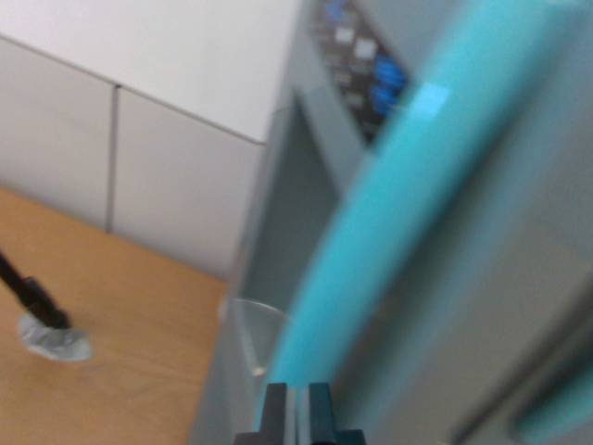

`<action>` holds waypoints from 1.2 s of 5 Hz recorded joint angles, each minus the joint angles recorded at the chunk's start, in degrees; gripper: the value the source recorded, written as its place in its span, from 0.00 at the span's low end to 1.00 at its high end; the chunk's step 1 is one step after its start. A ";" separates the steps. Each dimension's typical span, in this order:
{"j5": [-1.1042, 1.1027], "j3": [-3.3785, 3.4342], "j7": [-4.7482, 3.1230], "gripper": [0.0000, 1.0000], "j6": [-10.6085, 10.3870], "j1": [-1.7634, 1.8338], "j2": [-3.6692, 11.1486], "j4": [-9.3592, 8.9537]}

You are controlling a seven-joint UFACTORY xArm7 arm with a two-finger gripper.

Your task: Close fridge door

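- The fridge door (pixel 482 278) filled the wrist view's right half, blurred and cut off by the frame edges, its turquoise handle (pixel 371 232) curving down it.
- The gripper (pixel 297 413) showed only as two dark fingertips at the bottom edge, right at the handle's lower end; they stood close together, nothing visibly between them.
- A button panel (pixel 366 56) above the handle was too blurred to read.
- Left of the door, a black rod (pixel 32 297) rose from a grey lump on the wooden table (pixel 139 343).

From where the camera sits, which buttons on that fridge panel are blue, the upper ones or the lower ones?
The lower ones: on the control panel, the lower blue buttons sit nearest the turquoise door edge. The middle ones look pale grey-white. The picture is blurred.
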 joint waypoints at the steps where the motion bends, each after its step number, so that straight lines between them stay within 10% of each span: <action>1: 0.00 0.89 0.00 1.00 -0.12 0.00 5.20 3.17; 2: 0.00 0.89 0.00 1.00 -0.12 0.00 5.20 3.17; 3: 0.00 1.24 0.00 1.00 -0.17 0.00 9.46 5.35; 6: 0.00 1.23 0.00 1.00 -0.53 0.00 13.06 7.68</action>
